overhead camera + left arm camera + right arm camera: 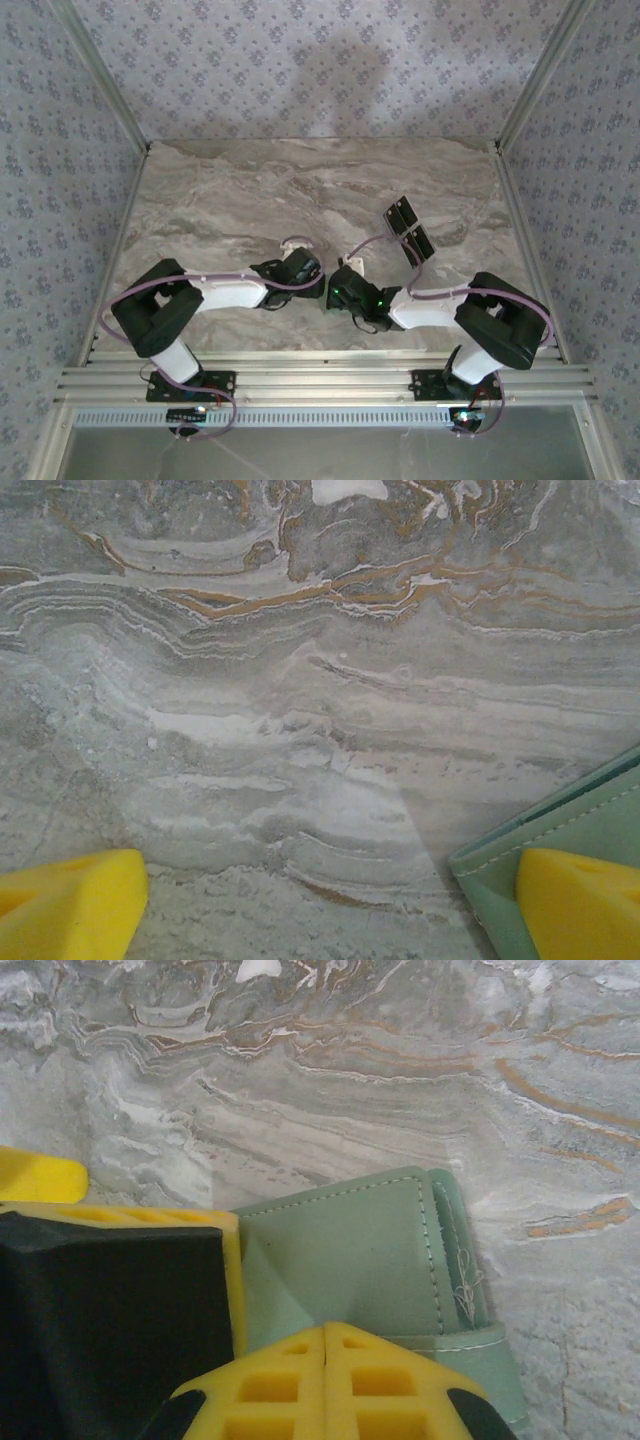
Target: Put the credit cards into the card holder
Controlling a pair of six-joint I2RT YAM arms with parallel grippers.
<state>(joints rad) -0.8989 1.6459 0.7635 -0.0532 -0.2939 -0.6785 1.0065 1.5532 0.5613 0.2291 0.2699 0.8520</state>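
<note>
Right claw clenched on the card holder, left claw released beside it.

We see the right claw (325, 1365) clenched, its yellow fingertips (270, 1390) meeting on top of the card holder (350, 1250); whether they pinch a layer of it we cannot tell. The left claw (330, 895) is released and wide, with one finger (580, 910) over a corner of the holder and the other above the bare desk (300, 680). The holder lies flat on the desk, between the two claws. The credit cards (400, 213) lie to the far right, well apart from it. We judge that the step in hand is opening the holder. To do it well, one claw should press the holder flat while the other lifts only the top flap, slowly, so that the holder does not slide on the smooth desk.
</note>
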